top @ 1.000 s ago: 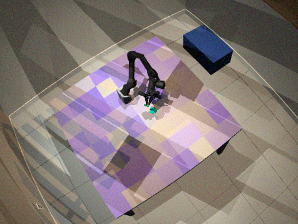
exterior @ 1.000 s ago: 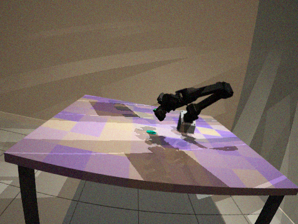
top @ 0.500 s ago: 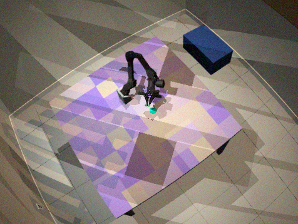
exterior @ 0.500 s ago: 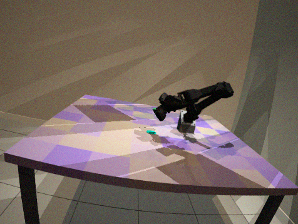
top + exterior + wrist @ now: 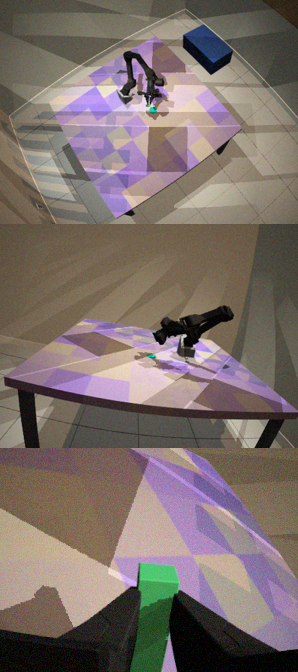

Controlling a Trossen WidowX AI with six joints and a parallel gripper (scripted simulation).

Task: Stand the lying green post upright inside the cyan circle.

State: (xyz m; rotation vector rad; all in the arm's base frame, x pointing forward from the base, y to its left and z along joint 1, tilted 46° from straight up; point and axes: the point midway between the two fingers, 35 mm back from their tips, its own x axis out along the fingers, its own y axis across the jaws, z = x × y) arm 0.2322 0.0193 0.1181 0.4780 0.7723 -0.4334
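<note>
My gripper (image 5: 154, 597) (image 5: 149, 101) (image 5: 157, 336) is shut on the green post (image 5: 154, 624), which sticks out between the two black fingers in the wrist view. In the exterior view only a small green tip (image 5: 154, 332) shows at the gripper's front. The gripper is held above the table top, tilted. The cyan circle (image 5: 153, 110) (image 5: 151, 356) lies flat on the table just below and in front of the gripper. The circle is out of the wrist view.
The table (image 5: 109, 150) (image 5: 103, 380) has a patchwork purple and tan top. The arm's base (image 5: 124, 96) (image 5: 186, 350) stands beside the circle. A blue box (image 5: 207, 48) sits on the floor beyond the table's far corner.
</note>
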